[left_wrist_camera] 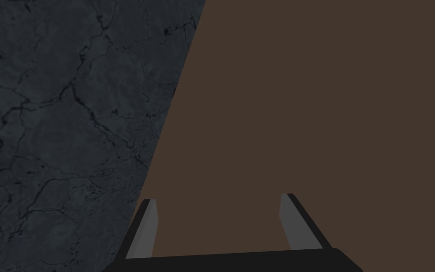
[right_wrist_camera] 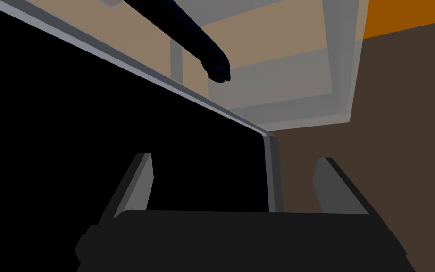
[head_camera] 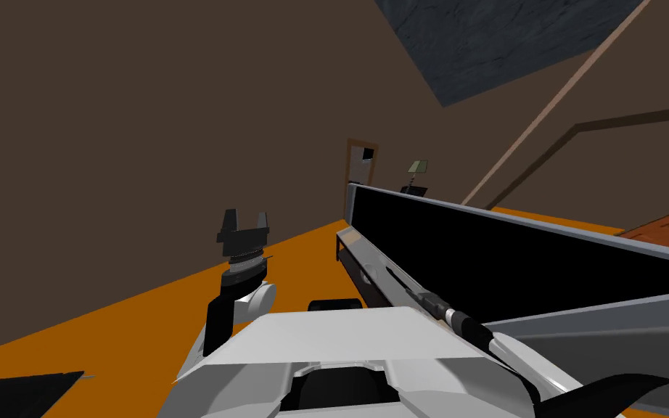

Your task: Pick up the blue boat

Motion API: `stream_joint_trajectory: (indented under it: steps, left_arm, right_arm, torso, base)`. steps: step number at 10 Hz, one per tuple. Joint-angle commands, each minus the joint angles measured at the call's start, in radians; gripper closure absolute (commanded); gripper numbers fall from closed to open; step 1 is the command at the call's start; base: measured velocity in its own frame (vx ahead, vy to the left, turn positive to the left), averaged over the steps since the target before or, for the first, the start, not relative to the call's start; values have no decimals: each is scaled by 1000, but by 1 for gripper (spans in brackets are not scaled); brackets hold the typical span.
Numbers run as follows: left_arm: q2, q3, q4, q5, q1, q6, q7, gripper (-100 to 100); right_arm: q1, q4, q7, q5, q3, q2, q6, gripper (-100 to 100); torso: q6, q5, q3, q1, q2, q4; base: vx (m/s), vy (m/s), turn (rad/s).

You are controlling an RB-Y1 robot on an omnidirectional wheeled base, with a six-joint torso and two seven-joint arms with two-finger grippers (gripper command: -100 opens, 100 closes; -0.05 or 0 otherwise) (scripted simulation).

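Approach stage: right gripper [right_wrist_camera: 235,158] released, empty, dark blue long item [right_wrist_camera: 197,44] (prob. the boat) ahead, apart; left gripper [left_wrist_camera: 219,198] released, idle; grasp + lift remain.

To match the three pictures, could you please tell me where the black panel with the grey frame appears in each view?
Head view: the black panel slants from the middle to the right edge.
Left wrist view: the left gripper, fingers open, points away from it.
Right wrist view: it lies behind the open right gripper, its corner between the fingers.
Shared landmark: the grey frame along its edge, in the head and right wrist views.
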State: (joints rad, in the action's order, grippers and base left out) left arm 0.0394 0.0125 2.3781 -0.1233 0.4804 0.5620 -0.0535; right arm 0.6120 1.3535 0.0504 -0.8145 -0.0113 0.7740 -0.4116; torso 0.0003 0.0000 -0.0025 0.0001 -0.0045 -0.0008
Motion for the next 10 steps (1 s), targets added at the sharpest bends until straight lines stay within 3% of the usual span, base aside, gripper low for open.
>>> stream_joint_trajectory:
  steps: [1,4,6,10]
  left_arm:
    - [0,0,0,0,0,0,0,0]
    - [0,0,0,0,0,0,0,0]
    - [0,0,0,0,0,0,0,0]
    - [0,0,0,0,0,0,0,0]
  right_arm:
    - [-10,-50,2,-18,14,11,0,-100]
    - [-4,-141,28,-83,39,35,-23,-100]
    - [-4,-177,28,-83,39,35,-23,-100]
    - [6,-346,65,-166,80,55,-59,-100]
  torso:
    - [0,0,0,0,0,0]
    - [1,0,-1,0,-2,-1]
    - [1,0,-2,0,-3,-1]
    - [1,0,-3,0,-4,-1]
  base:
    - [63,-3,127]
    - [91,2,164]
    - [56,-2,50]
    - [104,0,184]
